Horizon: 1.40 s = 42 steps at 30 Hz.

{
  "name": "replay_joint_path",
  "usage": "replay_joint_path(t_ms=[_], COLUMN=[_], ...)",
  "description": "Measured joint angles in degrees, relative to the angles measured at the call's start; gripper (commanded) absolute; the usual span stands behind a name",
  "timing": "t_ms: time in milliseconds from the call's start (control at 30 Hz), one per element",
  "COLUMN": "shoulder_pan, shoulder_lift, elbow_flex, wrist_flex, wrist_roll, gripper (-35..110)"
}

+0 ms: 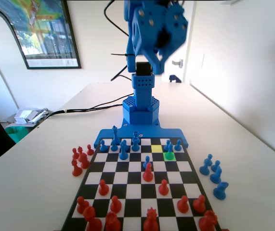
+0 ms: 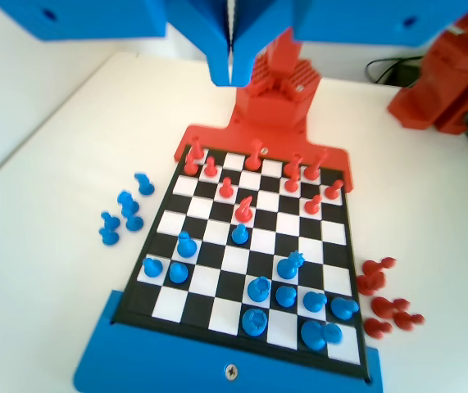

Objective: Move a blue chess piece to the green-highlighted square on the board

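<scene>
A small blue chess piece [image 1: 169, 150] stands upright on the green-highlighted square [image 1: 170, 157], in the third row of the board [image 1: 127, 192] from the arm, towards the right in the fixed view. In the wrist view that same blue chess piece [image 2: 186, 244] stands near the left edge of the board [image 2: 217, 282]. My gripper [image 2: 231, 78] hangs high above the board, its jaws pressed together with nothing between them. The fixed view has the gripper [image 1: 162, 48] folded up near the top, well clear of all pieces.
A pale yellow square [image 1: 157, 148] lies diagonally beside the green one. Several blue pieces [image 1: 123, 147] crowd the arm's end and red pieces [image 1: 148, 173] the other end. Captured blue pieces [image 1: 212, 174] lie right of the board, captured red pieces [image 1: 79, 161] lie left.
</scene>
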Motion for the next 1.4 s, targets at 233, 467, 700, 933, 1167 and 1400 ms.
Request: replay_joint_path(t_ms=[233, 467, 700, 933, 1167, 1400], shoulder_pan=[4.9, 7.7, 9.2, 9.1, 8.5, 8.3], shoulder_lift=[12.3, 23.2, 29.4, 33.7, 35.9, 38.7], elbow_flex=[0.8, 6.0, 7.9, 10.1, 10.1, 10.1], wrist_flex=[6.4, 9.5, 10.5, 10.0, 9.5, 9.3], wrist_roll=[-0.6, -3.1, -4.5, -4.7, -4.7, -4.7], gripper=[1, 1, 1, 1, 1, 1])
